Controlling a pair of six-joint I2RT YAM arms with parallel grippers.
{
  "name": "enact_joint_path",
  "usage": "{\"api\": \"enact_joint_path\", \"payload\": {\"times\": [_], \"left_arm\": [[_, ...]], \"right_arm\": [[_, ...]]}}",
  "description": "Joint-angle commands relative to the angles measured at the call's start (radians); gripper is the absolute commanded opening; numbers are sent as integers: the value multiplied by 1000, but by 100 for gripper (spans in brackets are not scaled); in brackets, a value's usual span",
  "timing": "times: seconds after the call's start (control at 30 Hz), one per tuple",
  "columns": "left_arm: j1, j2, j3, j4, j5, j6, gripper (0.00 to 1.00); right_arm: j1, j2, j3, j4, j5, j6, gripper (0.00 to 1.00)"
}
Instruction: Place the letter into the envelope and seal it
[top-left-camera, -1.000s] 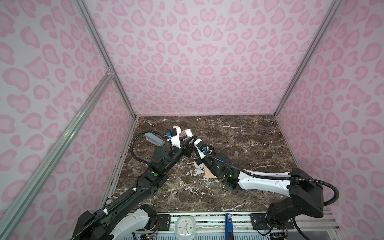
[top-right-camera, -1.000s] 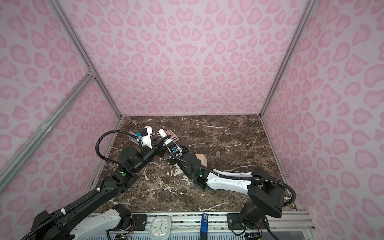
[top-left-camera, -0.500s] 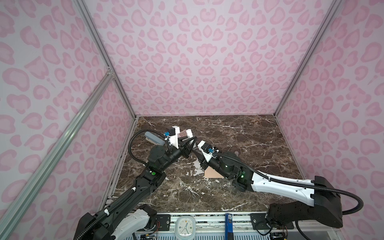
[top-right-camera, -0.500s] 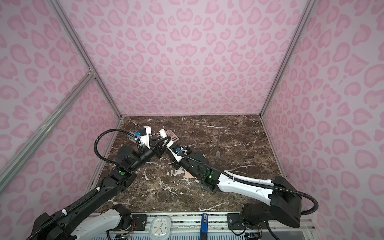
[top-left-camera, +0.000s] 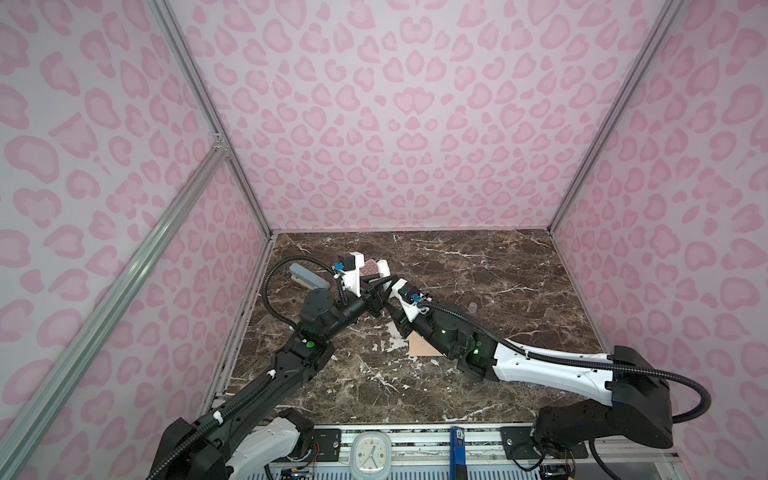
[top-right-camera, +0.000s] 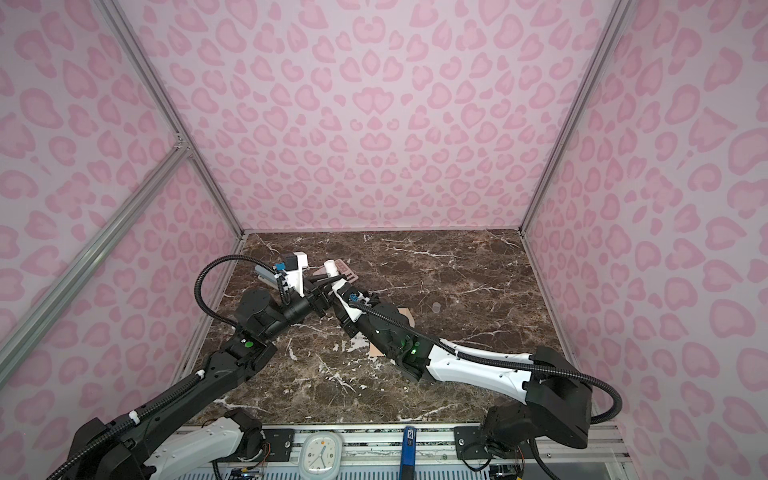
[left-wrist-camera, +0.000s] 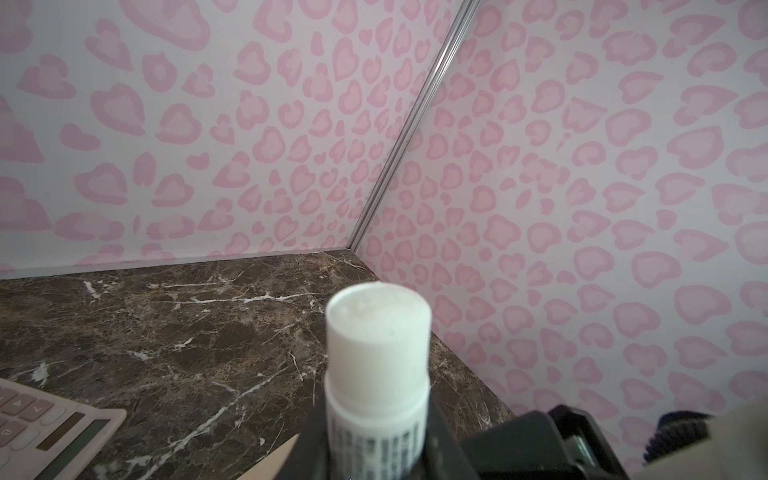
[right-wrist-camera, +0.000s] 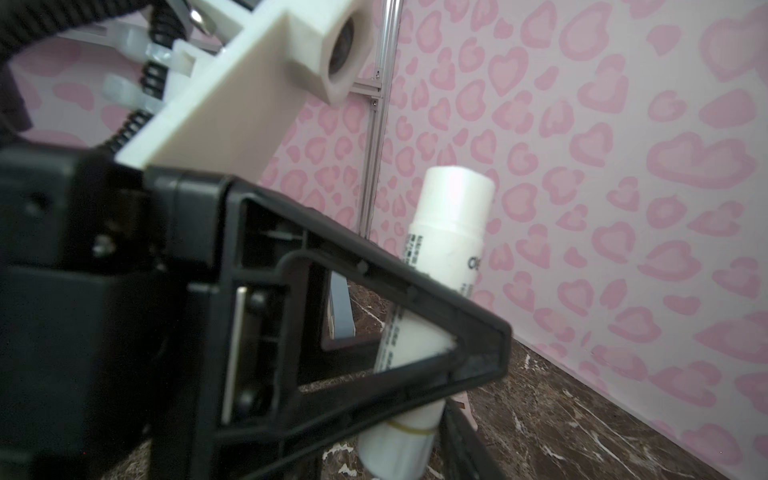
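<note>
- The left gripper (left-wrist-camera: 376, 449) is clamped on an uncapped white cylindrical glue stick (left-wrist-camera: 378, 365), raised above the dark brown marble tabletop (top-left-camera: 478, 266) with the glue end pointing up.
- The right gripper (top-left-camera: 387, 293) sits just beside the left one; its jaws are part open.
- The flat peach-tan paper envelope (top-left-camera: 419, 345) lies on the tabletop, largely covered by the right arm in both top views.
- The letter cannot be made out.
- A pink calculator with buttons (top-right-camera: 347, 270) lies behind the grippers, near the back left corner.
</note>
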Motion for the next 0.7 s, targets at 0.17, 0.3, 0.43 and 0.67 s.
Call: {"api": "enact_joint_path", "payload": {"times": [0.17, 0.3, 0.43, 0.67], "left_arm": [[-9, -2, 12, 75, 5, -10, 4], [-9, 4, 14, 76, 8, -12, 4], [-14, 20, 0, 107, 9, -27, 4], [-23, 36, -8, 121, 4, -27, 4]], "right_arm": [[-13, 44, 6, 114, 115, 27, 42], [-19, 49, 10, 135, 105, 29, 36], [-19, 59, 24, 131, 97, 26, 33], [-19, 60, 30, 129, 95, 29, 26]]}}
